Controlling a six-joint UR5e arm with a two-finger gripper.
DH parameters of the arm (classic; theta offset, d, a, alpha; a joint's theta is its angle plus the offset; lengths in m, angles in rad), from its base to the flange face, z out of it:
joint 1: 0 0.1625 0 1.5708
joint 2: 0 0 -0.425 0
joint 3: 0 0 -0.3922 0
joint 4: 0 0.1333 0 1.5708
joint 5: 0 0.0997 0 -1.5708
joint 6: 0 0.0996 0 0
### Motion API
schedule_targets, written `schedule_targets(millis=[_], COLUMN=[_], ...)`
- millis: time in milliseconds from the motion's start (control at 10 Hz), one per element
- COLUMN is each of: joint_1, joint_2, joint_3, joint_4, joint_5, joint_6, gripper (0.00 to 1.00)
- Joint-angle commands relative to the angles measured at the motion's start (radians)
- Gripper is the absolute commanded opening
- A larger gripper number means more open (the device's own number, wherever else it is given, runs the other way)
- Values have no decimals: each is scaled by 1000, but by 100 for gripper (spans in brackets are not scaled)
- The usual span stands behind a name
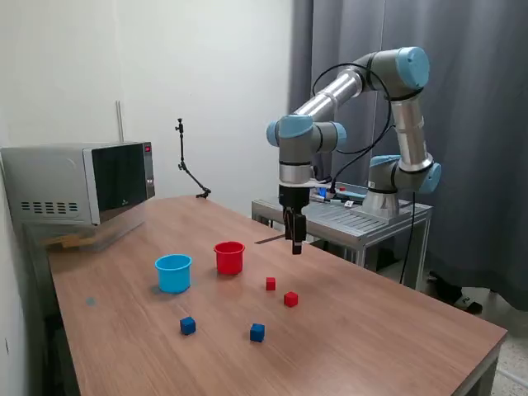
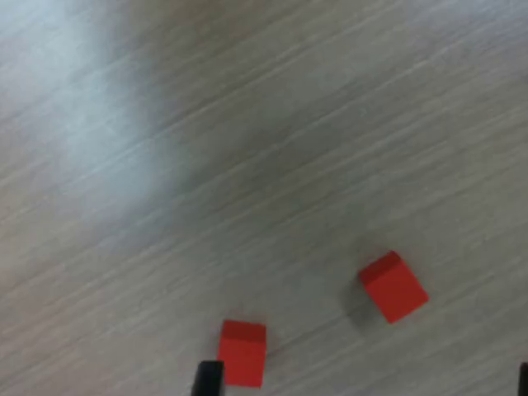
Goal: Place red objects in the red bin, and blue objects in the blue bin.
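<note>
Two red cubes [image 1: 271, 284] [image 1: 290, 299] on worktop [image 1: 371, 330] near each other, apart, just right of red cup [image 1: 229, 257] in exterior view; light blue cup [image 1: 173, 273] beside red cup; two blue cubes [image 1: 188, 326] [image 1: 257, 332] nearer front edge; fingers [image 1: 295, 239] hang above worktop, holding nothing, spread in wrist view
</note>
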Motion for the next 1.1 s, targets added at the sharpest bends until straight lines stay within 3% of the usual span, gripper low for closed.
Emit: schedule_targets(millis=[0,400,1000], joint_1=[-10,-61,-60], joint_2=[19,23,88], joint_3=[10,44,52], joint_4=[-1,-2,-79], joint_5=[-2,-11,-7], joint_6=[5,3,0], gripper=[100,100,100])
